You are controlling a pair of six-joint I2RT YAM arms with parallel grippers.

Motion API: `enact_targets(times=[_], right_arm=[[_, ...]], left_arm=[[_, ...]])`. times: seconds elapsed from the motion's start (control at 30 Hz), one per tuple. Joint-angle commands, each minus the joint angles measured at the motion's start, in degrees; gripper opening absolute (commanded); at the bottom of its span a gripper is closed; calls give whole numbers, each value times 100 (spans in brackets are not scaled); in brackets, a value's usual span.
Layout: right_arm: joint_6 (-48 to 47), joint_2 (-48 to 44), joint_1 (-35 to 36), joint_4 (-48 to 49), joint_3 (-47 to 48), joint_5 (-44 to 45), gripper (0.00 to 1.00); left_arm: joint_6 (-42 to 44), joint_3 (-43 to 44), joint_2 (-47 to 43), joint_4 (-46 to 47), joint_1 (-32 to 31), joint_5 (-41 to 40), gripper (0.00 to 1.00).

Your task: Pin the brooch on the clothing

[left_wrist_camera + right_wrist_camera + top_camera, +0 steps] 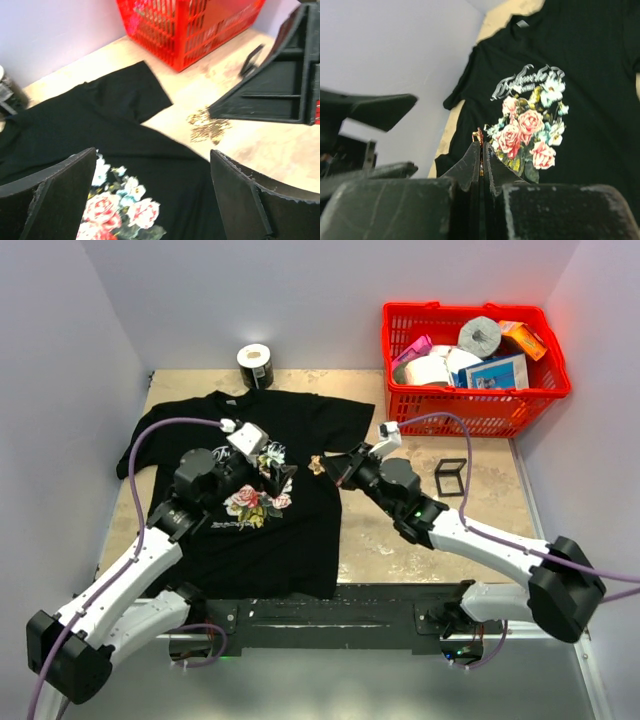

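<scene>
While your right gripper (481, 150) is clenched on the brooch (479, 134) near the edge of the clothing (290, 540), the left gripper (154, 165) hangs released over the rose print (125, 210). Expect the brooch to be light, slick and easily twisted (most of it shows). The limp clothing probably needs pinching up beside the print.

Tan desk (400, 540): black T-shirt (290, 540) spread flat, left; red basket (480, 410) far right; roll (255, 365) at far edge; small black frame (451, 477) right.
</scene>
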Motion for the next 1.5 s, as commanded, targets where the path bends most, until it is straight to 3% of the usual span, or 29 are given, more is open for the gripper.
enact_targets(times=[0.0,0.33,0.57,1.0,1.33,1.47], right_arm=[[-983,-560,-213,748,-264,-638,0],[-1521,-1000,-293,836,-274,-1746,0],[-1416,-974,-319,1003,-256,-2248,0],[-1301,-930,-328,1232,-309,-2547,0],[-1327,-834,-328,1214,-344,-2599,0],[-1345,-790,-319,1214,-361,-2600,0]], left_arm=[[-1096,263,236,701,597,2140,99],[-1598,254,773,1361,835,3866,87],[-1844,210,992,1563,844,4008,69],[-2143,184,1265,1782,844,4281,52],[-2354,113,1353,2072,844,4483,30],[-2503,78,1362,2283,844,4632,29]])
